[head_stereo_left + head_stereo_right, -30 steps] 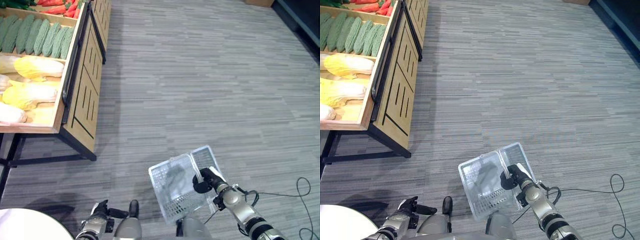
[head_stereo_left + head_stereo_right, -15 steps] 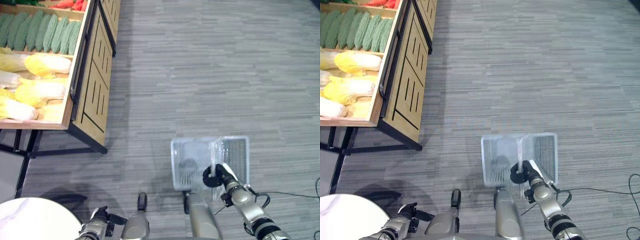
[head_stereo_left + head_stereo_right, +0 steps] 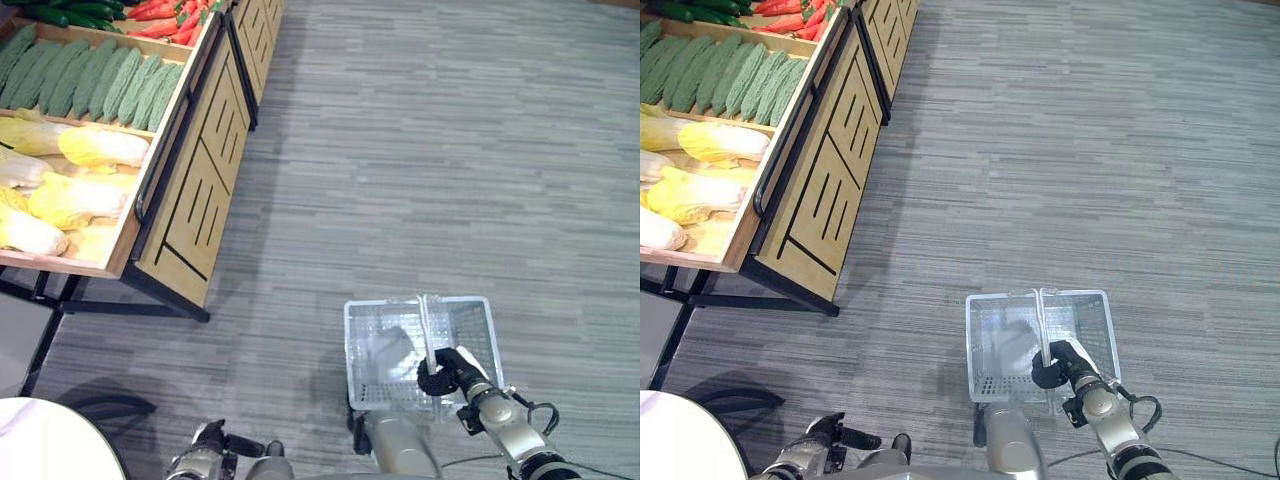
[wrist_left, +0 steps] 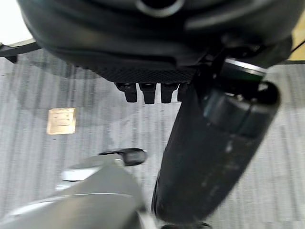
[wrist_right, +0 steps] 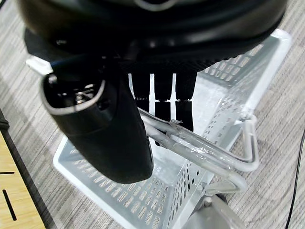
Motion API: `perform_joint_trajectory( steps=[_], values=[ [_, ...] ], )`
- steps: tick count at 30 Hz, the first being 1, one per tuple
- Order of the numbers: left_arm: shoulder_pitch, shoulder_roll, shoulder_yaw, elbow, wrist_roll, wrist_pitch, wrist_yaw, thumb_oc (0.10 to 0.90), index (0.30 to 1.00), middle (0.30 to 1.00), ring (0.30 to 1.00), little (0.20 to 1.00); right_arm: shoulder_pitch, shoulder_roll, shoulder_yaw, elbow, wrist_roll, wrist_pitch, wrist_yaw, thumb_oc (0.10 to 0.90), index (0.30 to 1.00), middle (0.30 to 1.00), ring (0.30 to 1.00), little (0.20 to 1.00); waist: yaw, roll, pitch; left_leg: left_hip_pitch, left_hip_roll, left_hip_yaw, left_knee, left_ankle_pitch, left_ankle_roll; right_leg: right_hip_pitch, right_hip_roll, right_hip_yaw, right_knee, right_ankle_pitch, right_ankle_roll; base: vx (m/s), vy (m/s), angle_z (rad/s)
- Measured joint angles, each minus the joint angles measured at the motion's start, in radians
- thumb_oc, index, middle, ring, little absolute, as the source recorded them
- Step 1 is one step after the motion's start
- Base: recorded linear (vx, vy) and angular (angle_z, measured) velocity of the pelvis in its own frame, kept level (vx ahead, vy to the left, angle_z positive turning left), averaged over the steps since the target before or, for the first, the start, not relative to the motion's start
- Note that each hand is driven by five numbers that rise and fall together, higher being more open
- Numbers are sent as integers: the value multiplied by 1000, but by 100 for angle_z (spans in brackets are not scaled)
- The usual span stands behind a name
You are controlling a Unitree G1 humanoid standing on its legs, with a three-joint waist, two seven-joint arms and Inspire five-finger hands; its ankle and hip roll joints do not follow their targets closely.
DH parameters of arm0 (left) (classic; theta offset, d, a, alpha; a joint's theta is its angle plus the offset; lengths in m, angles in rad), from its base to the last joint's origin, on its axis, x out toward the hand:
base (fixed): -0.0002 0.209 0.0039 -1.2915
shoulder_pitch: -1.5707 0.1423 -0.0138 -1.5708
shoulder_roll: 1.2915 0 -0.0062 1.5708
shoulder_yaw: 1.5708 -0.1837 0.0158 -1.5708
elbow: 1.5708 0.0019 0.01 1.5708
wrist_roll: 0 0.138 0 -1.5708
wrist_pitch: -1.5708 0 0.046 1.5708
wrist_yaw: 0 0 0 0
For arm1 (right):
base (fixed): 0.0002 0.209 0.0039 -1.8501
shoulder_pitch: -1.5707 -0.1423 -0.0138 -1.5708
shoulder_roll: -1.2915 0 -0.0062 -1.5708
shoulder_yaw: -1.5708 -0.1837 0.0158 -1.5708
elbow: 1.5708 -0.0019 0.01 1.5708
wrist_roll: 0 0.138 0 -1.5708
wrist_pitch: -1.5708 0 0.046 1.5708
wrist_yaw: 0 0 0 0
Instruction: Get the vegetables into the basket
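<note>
Basket (image 3: 420, 345): white, empty, hanging from my right hand (image 3: 440, 372), fingers curled round its handle (image 5: 200, 148). Vegetables (image 3: 90, 85): on wooden stand (image 3: 200, 190), close together. My left hand (image 3: 825, 440): fingers relaxed, low

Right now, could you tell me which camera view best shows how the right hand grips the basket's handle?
The right wrist view: the right hand curls its fingers round the handle from close up. Both eye views show the basket whole, hanging from that hand above the floor, but the grip itself is small there.
</note>
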State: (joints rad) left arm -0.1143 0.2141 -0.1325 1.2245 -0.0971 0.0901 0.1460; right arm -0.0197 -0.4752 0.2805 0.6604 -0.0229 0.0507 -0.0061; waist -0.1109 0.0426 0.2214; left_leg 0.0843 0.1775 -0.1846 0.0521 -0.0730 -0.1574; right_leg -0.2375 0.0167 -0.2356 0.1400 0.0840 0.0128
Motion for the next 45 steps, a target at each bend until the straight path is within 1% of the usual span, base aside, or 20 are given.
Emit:
perform_joint_trajectory(
  steps=[6,10,13,16,17,18,20,21,23,24,25,29,32,35,36,38,39,42,44,45],
  values=[
    [-9,-1,0,0,-3,-2,1,900,1000,1000,1000,1000,-11,-1,4,0,0,0,1,400,300,300,300,300,3,2,-1,-15,31,-2,37,31,-44,16,39,-5,-21,-26,-6,123,-107,-2],
    [-7,-1,5,2,-3,4,1,900,1000,1000,1000,1000,3,0,7,9,1,0,1,400,300,300,300,300,13,-1,-2,-52,23,-6,147,40,-64,47,51,9,-41,-58,-10,128,-147,-4],
    [2,-2,19,5,-9,4,5,900,1000,1000,1000,1000,29,1,10,22,3,0,1,400,300,300,300,300,32,-16,-4,-147,11,11,372,69,-75,83,59,15,-65,-61,-43,210,-192,-3],
    [-21,17,26,-18,-21,-6,8,900,1000,1000,1000,1000,38,2,8,34,3,4,-5,400,300,300,300,300,63,-77,22,-247,-3,140,463,69,-60,154,50,71,-131,-53,-78,213,-62,7],
    [-28,18,26,-43,-23,-12,9,900,1000,1000,1000,1000,40,1,8,38,3,6,-10,400,300,300,300,300,79,-98,29,-282,-46,168,371,64,-46,154,33,77,-138,-20,-75,268,23,23],
    [-24,19,34,-56,-32,-13,8,900,1000,1000,1000,1000,29,2,7,41,3,6,-12,400,300,300,300,300,85,-105,32,-332,-54,173,333,74,-53,167,41,98,-156,-43,-62,339,31,8],
    [-37,23,45,-75,-40,-19,7,900,1000,1000,1000,1000,21,11,16,62,2,10,-12,400,300,300,300,300,131,-120,43,-339,-78,222,108,109,-7,186,43,121,-176,-1,-44,219,38,-33],
    [-35,21,49,-76,-52,-19,5,900,1000,1000,1000,1000,15,15,22,67,2,9,-12,400,300,300,300,300,138,-121,43,-353,-85,231,49,148,1,205,55,128,-186,-12,-25,378,43,-54],
    [-42,13,32,-85,-57,-21,2,900,1000,1000,1000,1000,-2,18,47,92,-1,1,-24,400,300,300,300,300,148,-92,48,-357,-84,201,-96,227,1,235,85,121,-160,-117,40,416,25,-44],
    [-44,5,28,-86,-56,-23,8,900,1000,1000,1000,1000,-11,9,50,99,-1,0,-16,400,300,300,300,300,176,-81,47,-350,-66,186,-148,252,-9,206,95,109,-98,-144,-10,320,6,-77],
    [-53,-6,57,-82,-62,-30,9,900,1000,1000,1000,1000,-23,9,49,118,-1,-1,-21,400,300,300,300,300,183,-65,71,-359,-49,210,-151,283,-32,259,127,130,-127,-110,-94,191,6,-77],
    [-65,-3,63,-81,-61,-36,1,900,1000,1000,1000,1000,-8,11,50,152,-2,3,-26,400,300,300,300,300,188,-64,77,-393,-91,258,-138,302,-17,343,151,164,-179,-97,-93,313,52,-44],
    [-63,-21,86,-75,-65,-43,0,900,1000,1000,1000,1000,-14,14,58,224,-3,8,-21,400,300,300,300,300,216,-64,76,-389,-109,265,-126,341,36,429,157,256,-197,-104,-83,306,105,-72],
    [-62,-26,89,-50,-65,-44,1,900,1000,1000,1000,1000,-1,19,59,248,-2,5,-21,400,300,300,300,300,214,-68,50,-392,-115,284,-79,331,98,493,147,315,-225,-130,-61,358,154,-75],
    [-64,-22,102,-15,-61,-44,1,900,1000,1000,1000,1000,2,31,60,284,-2,5,-19,400,300,300,300,300,209,-87,25,-388,-132,319,-58,315,137,526,122,346,-225,-176,-39,303,130,-76],
    [-58,-28,99,3,-57,-40,1,900,1000,1000,1000,1000,26,25,61,301,-2,6,-19,400,300,300,300,300,204,-75,-8,-368,-150,332,-91,329,198,560,122,372,-224,-195,-8,274,121,-47],
    [-58,-2,81,16,-41,-29,2,900,1000,1000,1000,1000,23,70,57,361,-2,7,-25,400,300,300,300,300,195,-127,-18,-301,-186,331,-140,350,266,574,85,385,-176,-217,28,249,108,-12],
    [-48,20,58,30,-21,-29,2,900,1000,1000,1000,1000,9,96,47,391,0,2,-21,400,300,300,300,300,209,-140,-31,-266,-188,317,-139,316,292,494,37,400,-16,-291,77,232,104,-31],
    [-43,35,56,24,-20,-28,3,900,1000,1000,1000,1000,-32,98,39,412,-1,-13,-20,400,300,300,300,300,214,-159,-45,-268,-227,330,-119,308,293,460,-81,430,-85,-222,146,185,105,-26],
    [-52,39,56,24,-21,-29,4,900,1000,1000,1000,1000,-44,98,38,417,-1,-17,-21,400,300,300,300,300,206,-160,-47,-268,-239,328,-112,294,283,471,-90,450,-87,-211,157,111,65,19]
  ],
)
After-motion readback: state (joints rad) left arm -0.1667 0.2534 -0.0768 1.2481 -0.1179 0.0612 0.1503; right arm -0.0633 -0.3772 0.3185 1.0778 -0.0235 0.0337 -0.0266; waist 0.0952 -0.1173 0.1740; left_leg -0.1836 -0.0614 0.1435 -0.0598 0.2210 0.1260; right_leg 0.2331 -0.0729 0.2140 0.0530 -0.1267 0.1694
